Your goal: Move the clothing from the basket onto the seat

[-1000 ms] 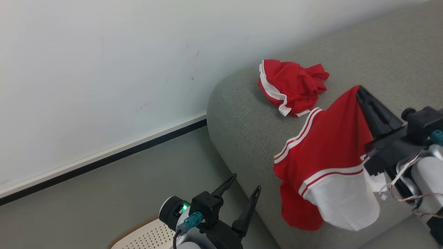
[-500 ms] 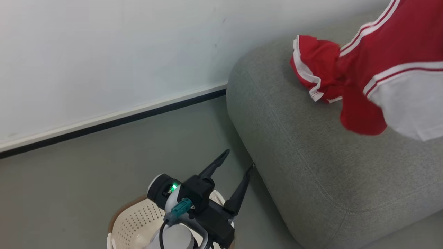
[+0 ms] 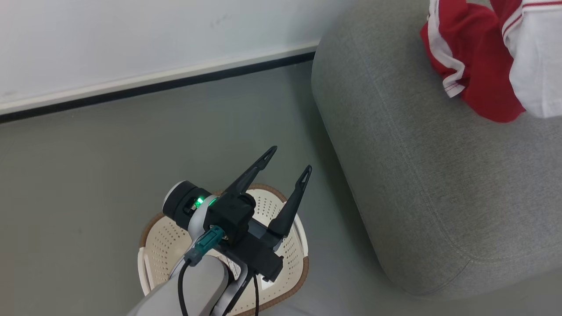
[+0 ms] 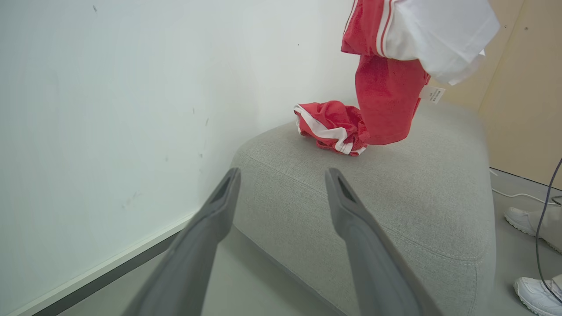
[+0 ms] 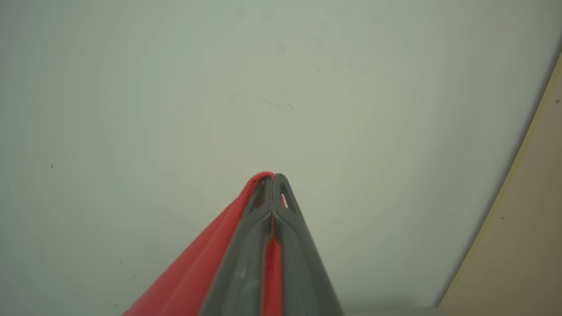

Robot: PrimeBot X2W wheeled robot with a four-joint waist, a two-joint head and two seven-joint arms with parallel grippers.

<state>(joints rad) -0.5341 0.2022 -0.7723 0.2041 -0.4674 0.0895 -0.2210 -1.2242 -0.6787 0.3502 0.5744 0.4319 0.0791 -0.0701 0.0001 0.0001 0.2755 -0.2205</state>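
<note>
Shifted: garment [image 4: 386,101] hangs over seat [image 4: 395,206] | right pincer [image 5: 273,175] clamped on it

Our left claw [image 3: 291,158] hangs with fingers spread over the basket [image 3: 169,241]. Between it and the seat [image 3: 417,184] runs a strip of bare floor [image 3: 88,145], wide enough for us to pass. The seat's rounded corner and near half are uncovered fabric. Farther along it a crumpled garment [image 4: 329,131] lies on the cushion. The hanging garment [image 4: 386,101], pinched in our right claw [image 5: 273,176], dangles just beside it; we cannot tell whether its hem touches the cushion. The wall [image 4: 109,87] closes off the far side. A person's white shoes [image 4: 522,219] stand on the floor beyond the seat's other edge.
</note>
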